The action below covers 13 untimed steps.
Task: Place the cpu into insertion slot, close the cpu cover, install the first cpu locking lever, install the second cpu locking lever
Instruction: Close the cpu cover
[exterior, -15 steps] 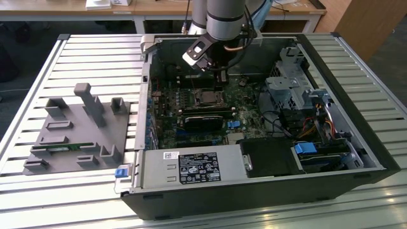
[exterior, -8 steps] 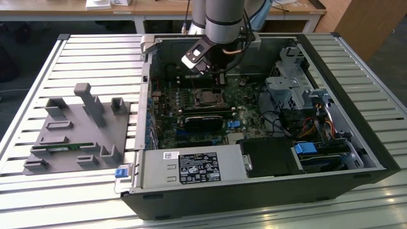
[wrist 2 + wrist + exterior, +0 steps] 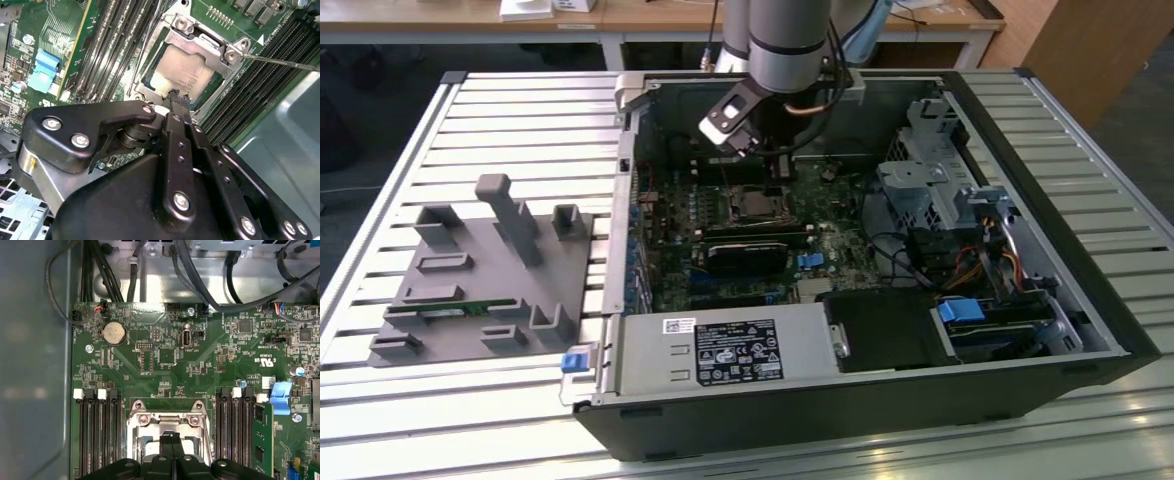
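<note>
So the cpu [image 3: 182,75] was sitting in the insertion slot [image 3: 754,205] inside the open pc case [image 3: 881,400], with the cpu cover [image 3: 200,42] framing it. The tool [image 3: 179,97] had its tips pinched together at the cover's edge, with nothing visible between them. The case lay on a slatted metal tabletop [image 3: 520,120]. A grey fixture [image 3: 480,290] sat beside the case on the exterior view's left, and wooden desks [image 3: 654,15] stood behind it.
</note>
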Motion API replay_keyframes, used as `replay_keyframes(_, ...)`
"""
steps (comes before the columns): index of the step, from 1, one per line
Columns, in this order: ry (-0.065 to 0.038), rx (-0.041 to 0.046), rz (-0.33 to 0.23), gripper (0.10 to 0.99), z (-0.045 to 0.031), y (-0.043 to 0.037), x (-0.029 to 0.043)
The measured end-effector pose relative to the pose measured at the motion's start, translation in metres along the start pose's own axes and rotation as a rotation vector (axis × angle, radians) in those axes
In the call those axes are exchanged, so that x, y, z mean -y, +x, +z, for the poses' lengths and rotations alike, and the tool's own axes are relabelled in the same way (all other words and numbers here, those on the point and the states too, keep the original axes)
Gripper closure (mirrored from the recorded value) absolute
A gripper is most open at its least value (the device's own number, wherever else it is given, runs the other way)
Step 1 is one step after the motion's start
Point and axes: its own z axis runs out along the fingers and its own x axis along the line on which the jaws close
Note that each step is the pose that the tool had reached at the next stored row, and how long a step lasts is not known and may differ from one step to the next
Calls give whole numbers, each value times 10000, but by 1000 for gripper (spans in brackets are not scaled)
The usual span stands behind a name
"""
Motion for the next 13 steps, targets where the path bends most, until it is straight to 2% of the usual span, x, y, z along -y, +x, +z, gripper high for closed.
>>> replay_keyframes(13, 0, 1, -1, 980, 6, -1, 36)
